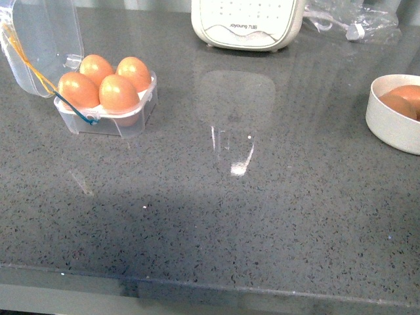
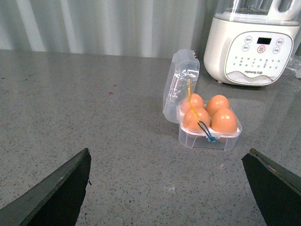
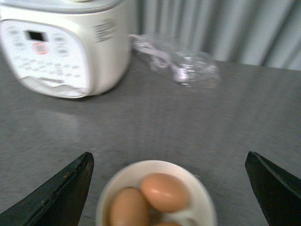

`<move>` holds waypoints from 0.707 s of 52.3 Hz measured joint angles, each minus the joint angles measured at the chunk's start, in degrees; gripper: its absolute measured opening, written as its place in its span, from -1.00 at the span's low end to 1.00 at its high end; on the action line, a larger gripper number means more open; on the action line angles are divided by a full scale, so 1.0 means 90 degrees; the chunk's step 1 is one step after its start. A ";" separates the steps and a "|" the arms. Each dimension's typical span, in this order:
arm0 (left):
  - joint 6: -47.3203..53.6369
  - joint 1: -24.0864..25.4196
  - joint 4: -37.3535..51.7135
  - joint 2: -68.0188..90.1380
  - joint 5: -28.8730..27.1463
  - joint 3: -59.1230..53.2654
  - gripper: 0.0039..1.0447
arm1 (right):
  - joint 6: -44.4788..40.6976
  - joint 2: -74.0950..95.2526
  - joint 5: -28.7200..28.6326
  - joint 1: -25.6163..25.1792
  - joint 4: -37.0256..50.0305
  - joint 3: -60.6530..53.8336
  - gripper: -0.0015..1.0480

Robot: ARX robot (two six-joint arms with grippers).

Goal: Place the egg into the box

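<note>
Filling looks done: the box (image 1: 123,125) at upper left holds four eggs (image 1: 119,92); the left gripper (image 2: 168,155) and right gripper (image 3: 169,157) are spread, empty.

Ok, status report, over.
Left gripper and right gripper open, empty. Box open, four eggs seated, cells full. More eggs in bowl. Nothing in the way.

Front view high, wrist views low; box (image 1: 131,123) common to front, left

Bare counter (image 1: 230,216) lies open between the box (image 1: 134,121) at left, bowl (image 1: 388,126) at right, and appliance (image 1: 246,26) behind.
</note>
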 joint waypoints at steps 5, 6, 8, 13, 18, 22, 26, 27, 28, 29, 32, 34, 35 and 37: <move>0.0000 0.0000 0.0000 0.0000 0.0002 0.0000 0.87 | -0.0036 -0.0845 0.0153 -0.0792 -0.0231 -0.0410 0.86; 0.0000 0.0000 0.0000 0.0000 0.0002 0.0000 0.87 | -0.0010 -0.0971 0.0068 -0.0933 -0.0163 -0.0505 0.83; 0.0000 0.0000 0.0000 0.0000 0.0002 0.0000 0.87 | 0.0056 -0.1168 -0.0413 -0.1163 0.0172 -0.0716 0.74; 0.0000 0.0000 0.0000 0.0000 0.0002 0.0000 0.87 | 0.0223 -0.1955 -0.1287 -0.1523 0.0731 -0.1469 0.34; 0.0000 0.0000 0.0000 0.0002 0.0002 0.0000 0.87 | 0.0255 -0.2373 -0.1185 -0.1387 0.0772 -0.1965 -0.07; 0.0000 0.0000 0.0000 0.0000 0.0002 0.0000 0.87 | 0.0262 -0.2603 -0.1083 -0.1273 0.0767 -0.2251 -0.34; 0.0000 0.0000 0.0000 0.0000 0.0002 0.0000 0.87 | 0.0270 -0.2883 -0.0979 -0.1171 0.0743 -0.2465 -0.61; 0.0000 0.0000 0.0000 0.0000 0.0002 0.0000 0.87 | 0.0270 -0.2914 -0.0967 -0.1158 0.0736 -0.2487 -0.65; 0.0000 0.0000 0.0000 0.0000 0.0002 0.0000 0.87 | 0.0270 -0.3011 -0.0935 -0.1124 0.0716 -0.2552 -0.75; 0.0000 0.0000 0.0000 0.0000 0.0002 0.0000 0.87 | 0.0270 -0.3075 -0.0911 -0.1103 0.0697 -0.2596 -0.81; 0.0000 0.0000 0.0000 0.0000 0.0000 0.0000 0.87 | 0.0279 -0.3296 -0.0680 -0.0933 0.0605 -0.2742 -0.94; 0.0000 0.0000 0.0000 0.0000 0.0000 0.0000 0.87 | 0.0274 -0.3436 -0.0391 -0.0729 0.0544 -0.2822 -0.94; 0.0000 0.0000 0.0000 0.0000 0.0000 0.0000 0.87 | 0.0274 -0.3502 -0.0364 -0.0658 0.0517 -0.2858 -0.94; 0.0000 0.0000 0.0000 0.0000 0.0000 0.0000 0.87 | 0.0274 -0.3628 -0.0362 -0.0554 0.0461 -0.2929 -0.94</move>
